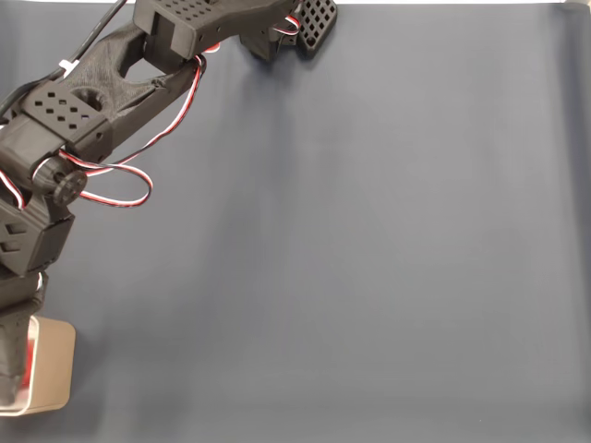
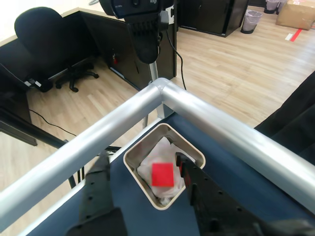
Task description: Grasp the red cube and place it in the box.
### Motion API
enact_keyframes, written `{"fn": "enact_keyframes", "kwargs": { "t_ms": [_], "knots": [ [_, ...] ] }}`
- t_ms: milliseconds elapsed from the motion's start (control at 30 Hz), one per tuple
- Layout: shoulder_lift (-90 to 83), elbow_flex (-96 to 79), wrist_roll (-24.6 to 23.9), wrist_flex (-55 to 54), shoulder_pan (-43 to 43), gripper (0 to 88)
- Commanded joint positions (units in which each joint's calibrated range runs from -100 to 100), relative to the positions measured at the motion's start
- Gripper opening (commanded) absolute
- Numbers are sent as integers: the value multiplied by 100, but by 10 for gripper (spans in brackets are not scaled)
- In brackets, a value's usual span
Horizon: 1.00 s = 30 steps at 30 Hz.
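Observation:
In the wrist view the red cube (image 2: pixel 162 175) lies inside the box (image 2: pixel 132 169), on crumpled white lining. The box is tan with a white rim and sits in the table's corner. My gripper (image 2: pixel 140 158) hangs just above it, open. One black finger is left of the box and the other finger (image 2: pixel 189 179) is close beside the cube, with a wide gap and nothing held. In the fixed view the box (image 1: pixel 55 369) stands at the lower left edge, partly covered by the dark end of the arm (image 1: pixel 14 355). A faint red tint shows along the box's rim there.
A metal frame rail (image 2: pixel 206 115) runs along both table edges and meets at the corner just behind the box. The arm's links and red-white cables (image 1: pixel 120 185) cross the upper left of the fixed view. The dark blue mat (image 1: pixel 369 258) covers the table.

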State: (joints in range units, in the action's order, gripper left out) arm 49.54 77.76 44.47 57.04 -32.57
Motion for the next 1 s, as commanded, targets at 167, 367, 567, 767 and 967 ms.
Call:
{"fn": "enact_keyframes", "kwargs": {
  "t_ms": [167,367,567,767,967],
  "knots": [
    [-102,363,-78,-73,-103,454],
    [-93,409,-93,-89,-103,459],
    [-93,427,-98,-89,-103,459],
    [-102,436,-73,-89,-110,456],
    [-128,436,5,-114,-124,450]
  ]
}}
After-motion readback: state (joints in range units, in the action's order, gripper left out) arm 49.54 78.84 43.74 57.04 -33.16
